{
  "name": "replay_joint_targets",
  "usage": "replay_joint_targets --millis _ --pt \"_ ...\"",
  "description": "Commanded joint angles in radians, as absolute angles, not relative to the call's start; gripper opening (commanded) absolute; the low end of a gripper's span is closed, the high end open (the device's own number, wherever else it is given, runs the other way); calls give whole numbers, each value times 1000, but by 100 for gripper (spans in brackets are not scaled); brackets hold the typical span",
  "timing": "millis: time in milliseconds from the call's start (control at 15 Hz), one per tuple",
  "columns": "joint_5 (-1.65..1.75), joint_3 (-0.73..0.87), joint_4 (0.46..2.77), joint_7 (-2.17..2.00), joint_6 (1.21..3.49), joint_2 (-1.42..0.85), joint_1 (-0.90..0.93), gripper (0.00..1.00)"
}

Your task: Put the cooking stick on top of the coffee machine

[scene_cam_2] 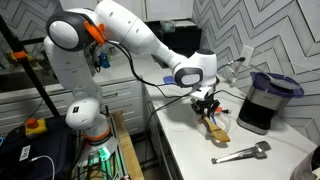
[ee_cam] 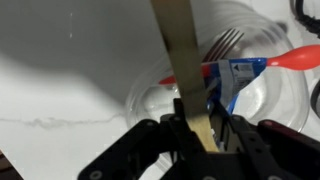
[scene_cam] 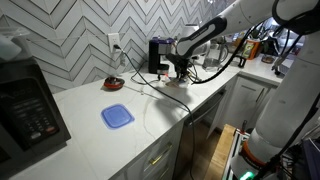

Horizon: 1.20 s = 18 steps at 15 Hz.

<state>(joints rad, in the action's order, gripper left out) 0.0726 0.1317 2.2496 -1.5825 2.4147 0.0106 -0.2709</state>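
Note:
The cooking stick (ee_cam: 178,45), a flat light tan wooden strip, runs from my jaws up through the wrist view. My gripper (ee_cam: 200,135) is closing on its lower part. Below it lies a clear round container (ee_cam: 145,95) holding a fork (ee_cam: 226,42), a red-handled utensil (ee_cam: 296,58) and a blue-and-white packet (ee_cam: 236,76). In both exterior views my gripper (scene_cam: 180,68) (scene_cam_2: 208,103) hangs low over the counter, close beside the black coffee machine (scene_cam: 158,55) (scene_cam_2: 262,100). The stick's tan end (scene_cam_2: 217,126) shows under the gripper.
A black microwave (scene_cam: 30,110) stands at the counter's near end. A blue square lid (scene_cam: 117,116) and a small red object (scene_cam: 114,83) lie on the white counter. Metal tongs (scene_cam_2: 240,153) lie near the counter edge. Black cables run by the coffee machine.

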Motion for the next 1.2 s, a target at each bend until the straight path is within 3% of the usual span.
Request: replay_joint_targets --millis 0,133,467,800,1133 --pt "105 154 2241 -1620 2420 7 -239 0" --pt "110 155 2250 -1609 2411 48 -233 6" --pt "88 135 2320 -1410 2398 261 -207 6" --pt "199 76 2358 -1432 2537 460 -262 6" --pt "124 59 2143 -1507 2633 372 -341 6"
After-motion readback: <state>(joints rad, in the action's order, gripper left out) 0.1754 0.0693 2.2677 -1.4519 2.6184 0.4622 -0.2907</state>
